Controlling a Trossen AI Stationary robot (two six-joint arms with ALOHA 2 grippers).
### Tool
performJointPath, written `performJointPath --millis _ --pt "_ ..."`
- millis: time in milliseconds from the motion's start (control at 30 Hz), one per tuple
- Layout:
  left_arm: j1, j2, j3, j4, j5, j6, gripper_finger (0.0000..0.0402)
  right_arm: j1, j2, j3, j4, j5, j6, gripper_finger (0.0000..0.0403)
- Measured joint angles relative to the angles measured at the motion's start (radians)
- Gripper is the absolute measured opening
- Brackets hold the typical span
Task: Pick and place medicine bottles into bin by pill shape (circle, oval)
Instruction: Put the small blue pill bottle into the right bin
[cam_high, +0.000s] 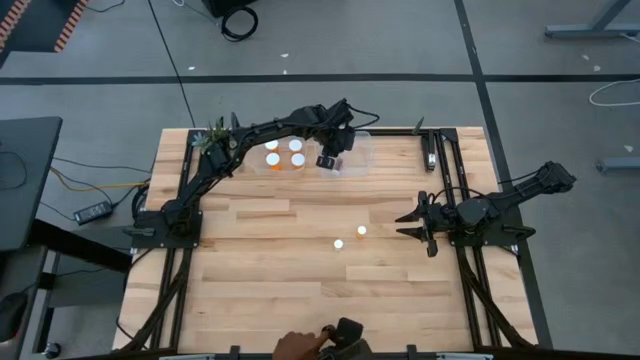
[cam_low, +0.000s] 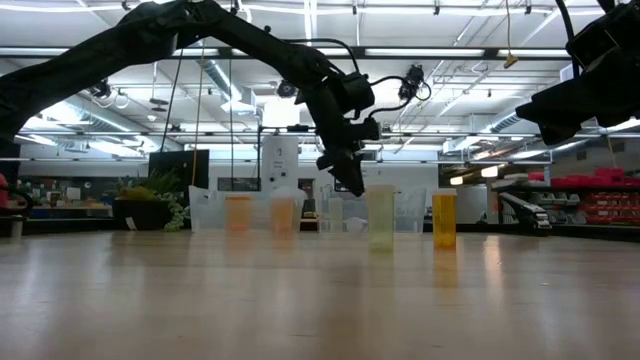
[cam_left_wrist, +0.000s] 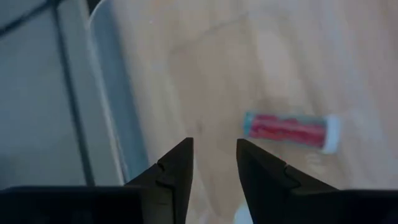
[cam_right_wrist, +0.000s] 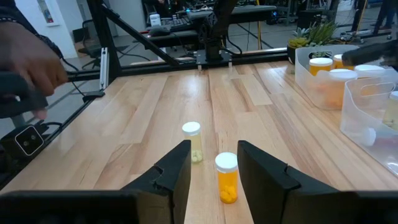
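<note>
My left claw (cam_high: 331, 160) hangs over the right-hand clear plastic bin (cam_high: 352, 150) at the upper middle of the high view, fingers parted with a narrow gap and nothing between them. Beneath it, in the left wrist view, a small bottle with a red label and white cap (cam_left_wrist: 291, 130) lies on its side on the bin floor. I judge I'm over this bin because it takes one pill shape. The other clear bin (cam_high: 283, 158), just to its left, holds four white-capped orange bottles (cam_high: 296, 146) standing upright, presumably the other shape.

My right claw (cam_high: 412, 225) waits low at the right edge of the light wooden counter (cam_high: 270, 270), fingers partly apart, empty. It points at the two bottles left to sort, near the middle of the high view: a white-capped orange bottle with yellow pills (cam_right_wrist: 226, 178) and a smaller pale whitish bottle (cam_right_wrist: 193, 142). They stand upright, close together but not touching, well apart from the bins.

A green potted plant (cam_high: 214, 133) sits at the counter's upper left corner. A person's hand (cam_high: 297, 345) shows at the bottom edge, on a dark device.

Writing: the red label is too blurred to read. No brand or text is readable anywhere else.
</note>
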Motion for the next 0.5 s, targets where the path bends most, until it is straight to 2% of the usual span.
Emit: performJointPath --millis 167,333,500 --pt "-0.024 0.000 0.000 -0.056 -0.064 -0.104 0.0118 0.000 0.000 0.000 0.000 0.000 0.000 0.0138" --pt "-0.051 -0.006 0.000 -0.084 -0.114 -0.115 0.0105 0.000 0.000 0.000 0.000 0.000 0.000 0.0138" --pt "-0.091 -0.078 0.000 -0.057 -0.182 -0.185 0.0078 0.000 0.000 0.000 0.000 0.000 0.000 0.0138"
